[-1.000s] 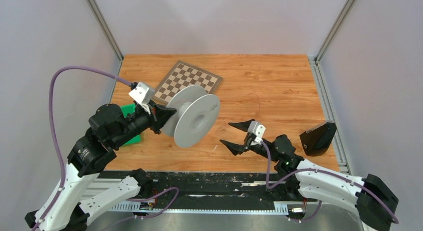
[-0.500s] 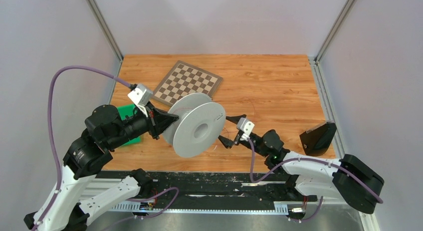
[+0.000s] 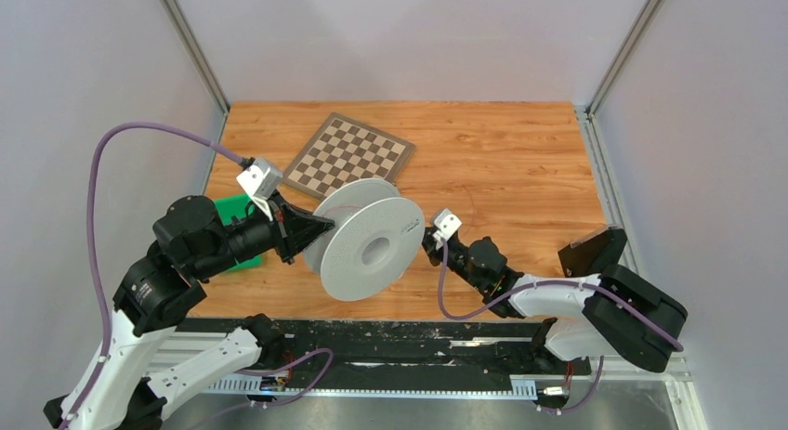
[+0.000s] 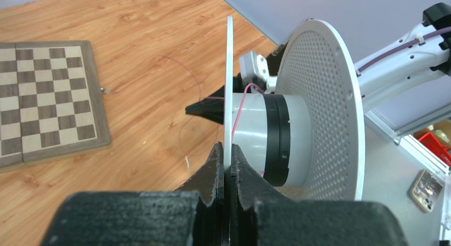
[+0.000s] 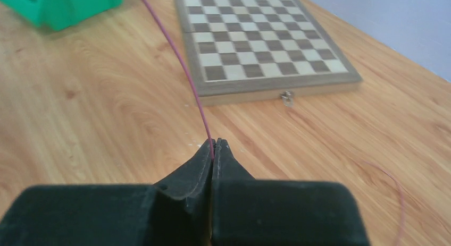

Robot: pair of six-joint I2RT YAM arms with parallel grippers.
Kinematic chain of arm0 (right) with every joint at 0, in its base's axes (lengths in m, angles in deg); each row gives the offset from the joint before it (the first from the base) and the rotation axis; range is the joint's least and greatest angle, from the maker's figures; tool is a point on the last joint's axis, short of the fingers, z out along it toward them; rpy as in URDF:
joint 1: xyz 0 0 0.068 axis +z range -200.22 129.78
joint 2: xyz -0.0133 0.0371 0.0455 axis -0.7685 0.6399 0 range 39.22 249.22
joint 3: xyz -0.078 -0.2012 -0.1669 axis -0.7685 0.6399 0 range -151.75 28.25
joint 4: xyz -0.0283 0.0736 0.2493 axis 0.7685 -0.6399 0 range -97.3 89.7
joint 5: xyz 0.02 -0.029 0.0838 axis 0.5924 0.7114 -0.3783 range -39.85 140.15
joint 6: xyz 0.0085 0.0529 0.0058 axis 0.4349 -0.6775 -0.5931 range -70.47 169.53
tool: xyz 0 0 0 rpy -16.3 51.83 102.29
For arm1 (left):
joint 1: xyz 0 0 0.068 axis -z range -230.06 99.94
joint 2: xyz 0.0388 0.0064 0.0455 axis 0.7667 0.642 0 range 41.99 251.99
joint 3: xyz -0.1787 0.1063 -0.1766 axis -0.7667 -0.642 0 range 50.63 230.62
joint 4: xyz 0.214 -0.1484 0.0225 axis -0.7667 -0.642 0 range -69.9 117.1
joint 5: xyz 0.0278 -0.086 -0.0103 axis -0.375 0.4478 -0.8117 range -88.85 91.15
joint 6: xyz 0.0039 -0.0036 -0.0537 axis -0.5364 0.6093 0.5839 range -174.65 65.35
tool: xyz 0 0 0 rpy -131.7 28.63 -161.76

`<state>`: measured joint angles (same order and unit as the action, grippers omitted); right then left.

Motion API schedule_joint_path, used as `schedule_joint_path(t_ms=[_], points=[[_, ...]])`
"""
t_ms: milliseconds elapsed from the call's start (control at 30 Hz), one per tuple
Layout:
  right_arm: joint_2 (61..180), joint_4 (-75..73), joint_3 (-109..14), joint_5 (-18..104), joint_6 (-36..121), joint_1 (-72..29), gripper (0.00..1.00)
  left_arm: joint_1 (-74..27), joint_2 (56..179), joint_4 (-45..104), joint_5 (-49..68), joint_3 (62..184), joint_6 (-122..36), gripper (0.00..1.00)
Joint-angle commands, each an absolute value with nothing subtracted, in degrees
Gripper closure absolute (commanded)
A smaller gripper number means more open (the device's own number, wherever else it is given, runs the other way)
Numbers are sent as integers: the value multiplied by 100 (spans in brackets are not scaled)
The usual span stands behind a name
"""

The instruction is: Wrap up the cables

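i have the left claw (image 4: 227, 153) clamped on the thin near flange of the white spool (image 3: 370, 251), holding it on edge above the tabletop (image 3: 502, 165), and my right claw (image 5: 214, 146) pinched tight on the red cable (image 5: 183, 65) just beside the spool.

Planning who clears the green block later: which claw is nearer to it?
Left. The left claw, gripping the spool, is beside the green block; the right claw, pinching the red wire, is beyond the spool.

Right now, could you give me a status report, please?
Left tool shut on spool. Right tool shut on wire, close to spool. Chessboard behind, apart.
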<state>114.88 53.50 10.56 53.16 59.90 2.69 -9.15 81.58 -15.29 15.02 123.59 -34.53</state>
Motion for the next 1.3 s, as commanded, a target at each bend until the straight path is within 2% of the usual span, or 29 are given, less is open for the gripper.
schedule_joint_path(t_ms=[0, 233, 300, 500, 700, 833, 1000, 1267], points=[[10927, 5039, 1065, 6542, 5250, -29, 100, -892, 8038, -1604, 1418, 12843, -3824, 100], [9483, 4505, 1387, 6896, 4749, -393, 100, -892, 8354, -2539, 1027, 13152, -4606, 100], [9276, 4464, 1438, 7044, 4754, -410, 100, -892, 8488, -2758, 603, 13153, -4778, 100], [9056, 4468, 1608, 7111, 4841, -688, 100, -892, 8689, -3014, 364, 13154, -5144, 100], [9578, 4522, 1523, 6370, 4488, -741, 100, -892, 8530, -2577, 388, 13100, -4892, 100], [10172, 4640, 1504, 5804, 4017, -716, 100, -892, 8395, -1944, 170, 13031, -4040, 100], [10494, 4790, 1406, 5264, 3786, -445, 100, -892, 8650, -1535, -960, 13107, -2846, 100], [10806, 4138, 673, 4612, 3639, 355, 100, -899, 9160, -1112, -2778, 13141, -1764, 100]])
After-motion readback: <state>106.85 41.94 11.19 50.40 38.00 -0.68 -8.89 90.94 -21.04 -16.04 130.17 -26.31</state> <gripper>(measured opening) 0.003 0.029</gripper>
